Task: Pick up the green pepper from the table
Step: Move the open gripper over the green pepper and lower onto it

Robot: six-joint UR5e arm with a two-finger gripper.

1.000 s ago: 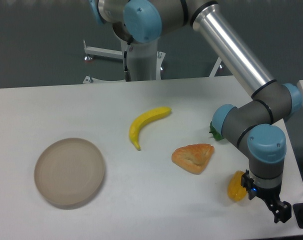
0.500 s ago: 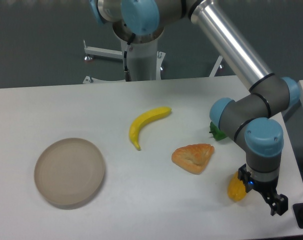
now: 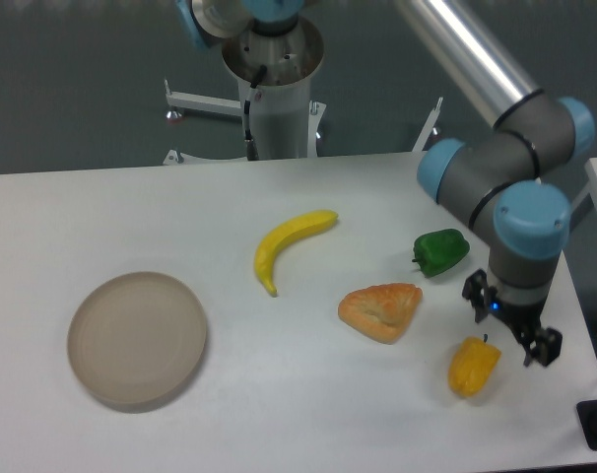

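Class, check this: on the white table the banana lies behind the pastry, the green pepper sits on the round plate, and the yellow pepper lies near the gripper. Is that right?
Not quite. The green pepper sits on the bare table, far right of the plate, which holds nothing. The camera view shows this. The banana does lie behind the pastry, and the yellow pepper lies near the gripper.

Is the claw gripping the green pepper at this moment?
No, the green pepper sits alone on the table, while the claw hangs apart from it, nearer the yellow pepper.
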